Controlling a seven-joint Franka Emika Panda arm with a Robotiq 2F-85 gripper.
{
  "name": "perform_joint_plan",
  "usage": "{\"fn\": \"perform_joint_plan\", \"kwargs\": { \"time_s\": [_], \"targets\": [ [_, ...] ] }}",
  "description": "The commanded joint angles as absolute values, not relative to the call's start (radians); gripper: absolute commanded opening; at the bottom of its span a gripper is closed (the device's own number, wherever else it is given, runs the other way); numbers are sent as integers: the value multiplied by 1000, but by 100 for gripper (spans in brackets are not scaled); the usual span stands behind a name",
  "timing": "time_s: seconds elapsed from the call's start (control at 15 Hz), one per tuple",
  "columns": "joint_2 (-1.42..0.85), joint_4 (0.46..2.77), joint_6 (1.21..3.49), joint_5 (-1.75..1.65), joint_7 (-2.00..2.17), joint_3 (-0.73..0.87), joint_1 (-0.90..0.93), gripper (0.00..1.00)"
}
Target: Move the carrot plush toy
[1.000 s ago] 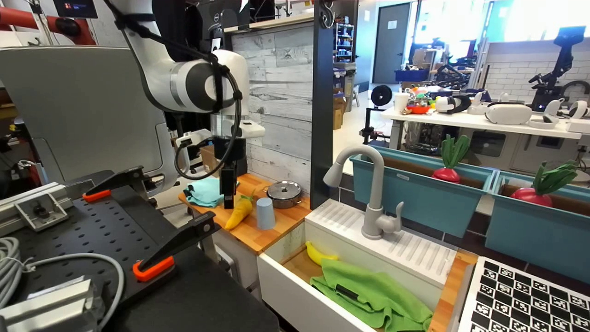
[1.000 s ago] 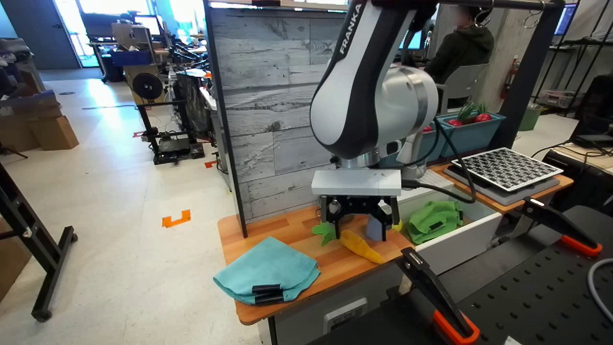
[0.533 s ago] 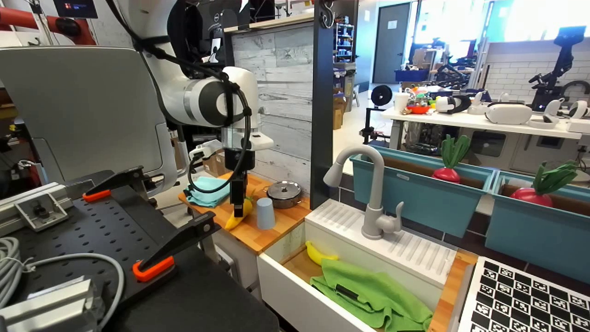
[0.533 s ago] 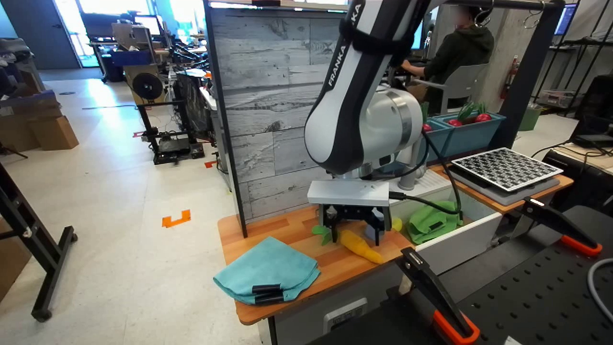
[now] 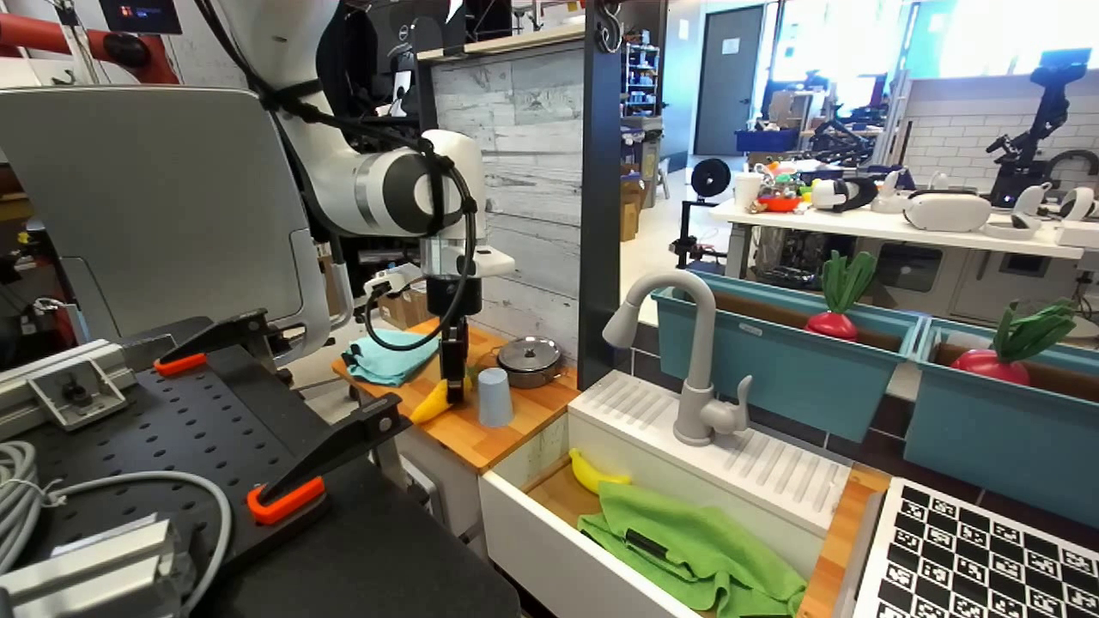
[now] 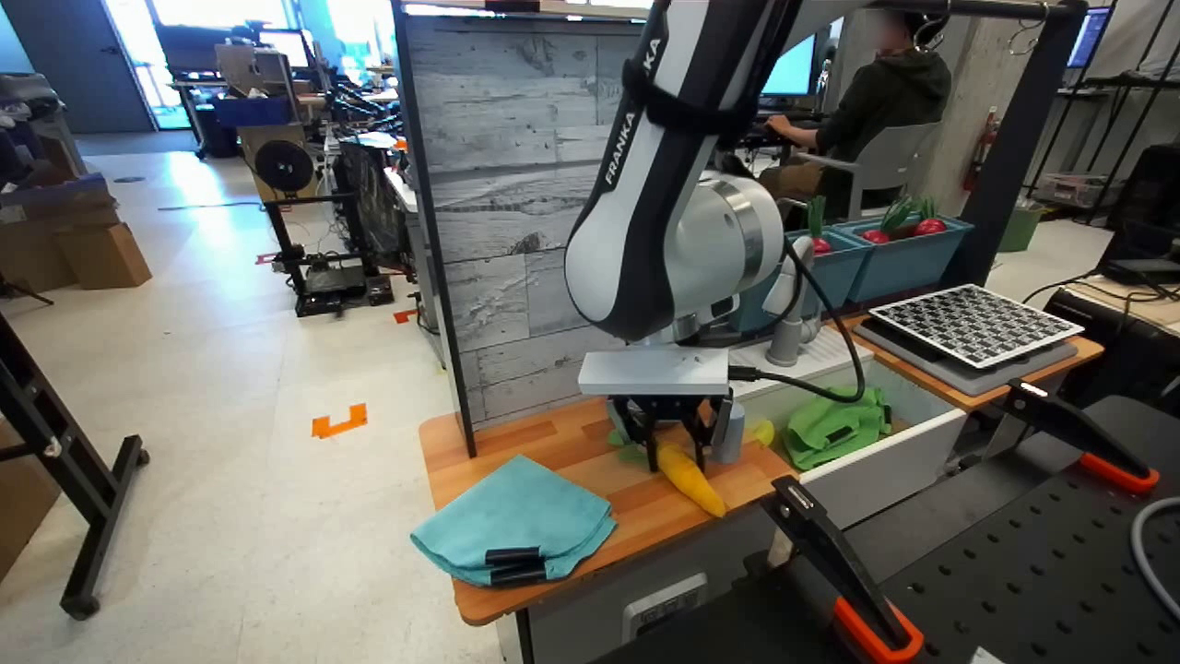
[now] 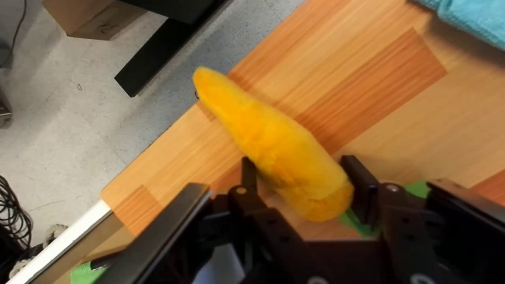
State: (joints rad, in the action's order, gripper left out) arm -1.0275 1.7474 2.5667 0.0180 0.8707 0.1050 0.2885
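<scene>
Orange-yellow, tapered, green-topped carrot plush toy (image 7: 276, 142): one, lying on the striped wooden desk (image 6: 562, 438), pointed end at the desk's edge. Neighbours: pale blue tapered cup (image 5: 494, 397), upright, near the toy; folded turquoise fabric cloth (image 6: 516, 521), apart from it.

Progress, as judged: reach to the toy, done; grasp, apparently made, perhaps not yet firm; lift, not evident, no gap showing beneath the toy; carrying and release, outstanding. Destination: none named, none identifiable.

Black two-jawed gripper (image 6: 678, 461): jaws set narrow about the toy's thick end, one to each side, seemingly touching both flanks in the wrist view. Firmness of hold: cannot be told.

White, black-banded robot arm (image 6: 710, 249): reaching over the desk from above; long link slanting downward, last section near vertical in both exterior views. Gripper pointing straight down, tips low, at about the toy's own level. Contact of tips with the desk: cannot be told in any view.
</scene>
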Motion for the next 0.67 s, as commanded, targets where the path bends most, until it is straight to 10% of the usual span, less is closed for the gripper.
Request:
{"fn": "perform_joint_plan", "kwargs": {
  "time_s": [0.0,0.2,0.6],
  "targets": [
    [-1058,1693,2520,14,883,126,320,27],
    [-1050,1693,2507,12,877,122,323,4],
    [-986,1763,2520,15,850,105,319,3]
  ]
}}
